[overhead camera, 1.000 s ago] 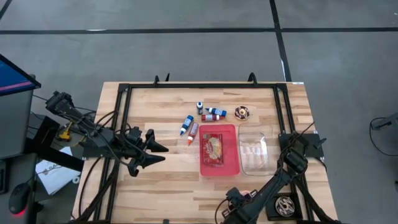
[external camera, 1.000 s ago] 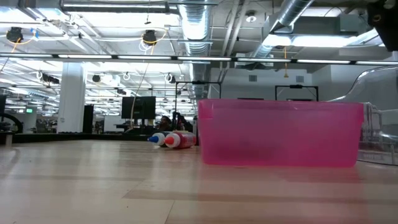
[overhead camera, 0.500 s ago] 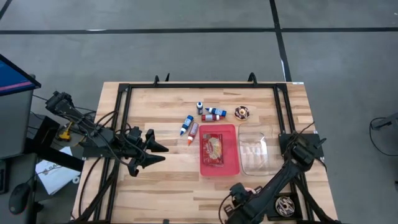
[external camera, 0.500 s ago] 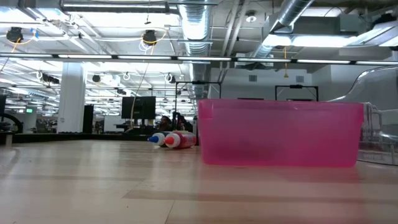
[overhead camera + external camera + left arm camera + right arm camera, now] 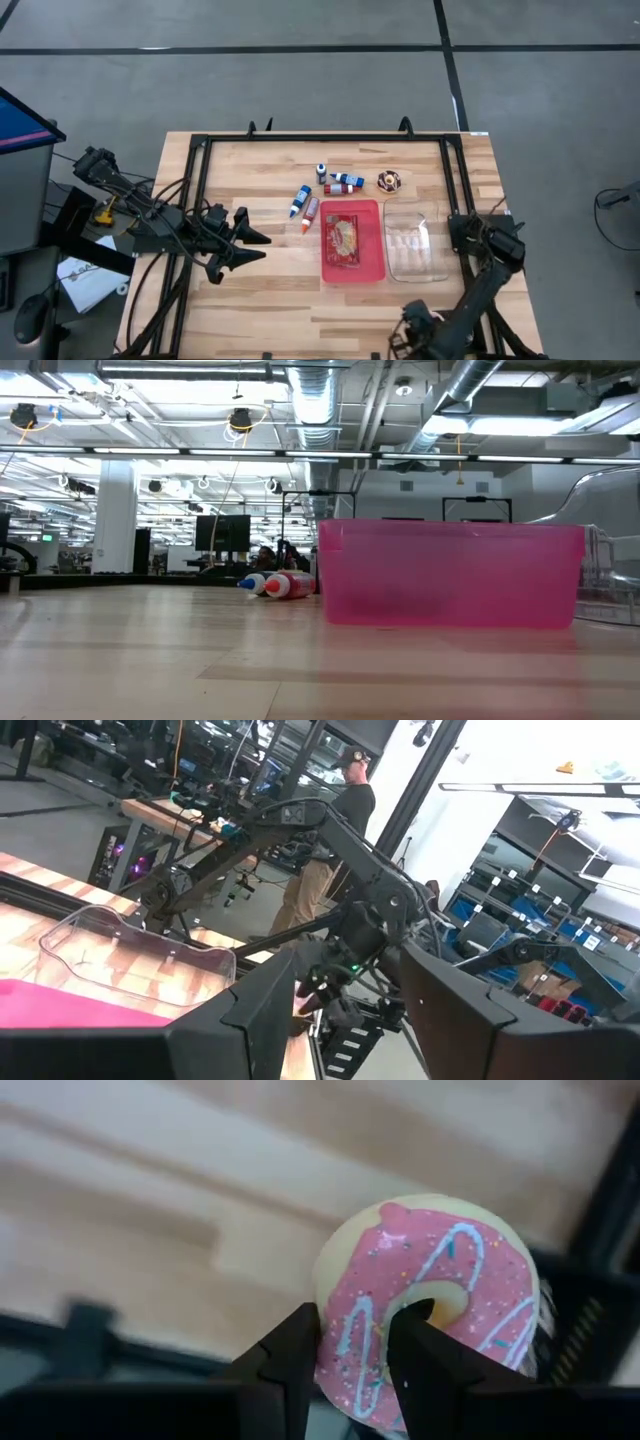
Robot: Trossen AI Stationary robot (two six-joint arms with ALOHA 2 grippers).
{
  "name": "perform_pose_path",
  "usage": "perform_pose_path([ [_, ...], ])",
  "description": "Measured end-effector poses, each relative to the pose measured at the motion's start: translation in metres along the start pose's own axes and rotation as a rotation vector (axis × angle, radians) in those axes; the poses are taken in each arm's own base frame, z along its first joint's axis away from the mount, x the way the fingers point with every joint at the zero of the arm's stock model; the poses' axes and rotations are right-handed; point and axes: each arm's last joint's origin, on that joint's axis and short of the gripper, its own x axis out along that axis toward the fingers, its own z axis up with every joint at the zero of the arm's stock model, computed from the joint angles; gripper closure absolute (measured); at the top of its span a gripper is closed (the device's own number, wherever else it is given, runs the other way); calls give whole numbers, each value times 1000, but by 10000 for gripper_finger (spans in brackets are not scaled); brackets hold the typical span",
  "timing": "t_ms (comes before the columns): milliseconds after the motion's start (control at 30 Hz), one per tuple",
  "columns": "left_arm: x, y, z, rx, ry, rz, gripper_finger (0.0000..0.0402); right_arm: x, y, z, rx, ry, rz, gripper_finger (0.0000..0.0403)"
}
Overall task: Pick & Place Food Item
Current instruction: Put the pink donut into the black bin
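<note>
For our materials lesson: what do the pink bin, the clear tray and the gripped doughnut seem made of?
Pink bin: translucent, smooth plastic, since light shows through.
Clear tray: thin transparent plastic with glossy edges.
Doughnut in the right gripper: probably a moulded toy, judging by its uniform pink icing.

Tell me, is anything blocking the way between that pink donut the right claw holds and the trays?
Nothing visible does. The right gripper, near the table's front edge, is shut on the pink donut; bare wood lies between it and the pink tray and clear tray.
</note>
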Motion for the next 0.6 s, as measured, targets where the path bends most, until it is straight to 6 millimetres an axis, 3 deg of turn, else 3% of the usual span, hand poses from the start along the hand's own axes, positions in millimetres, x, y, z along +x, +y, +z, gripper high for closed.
perform_pose_path([
  [333, 2, 4, 2, 2, -11, 20, 224, 3, -19, -18, -48, 14, -87, 292],
  [600, 2, 4, 2, -28, -14, 20, 224, 32, -33, -33, -92, 36, -163, 292],
])
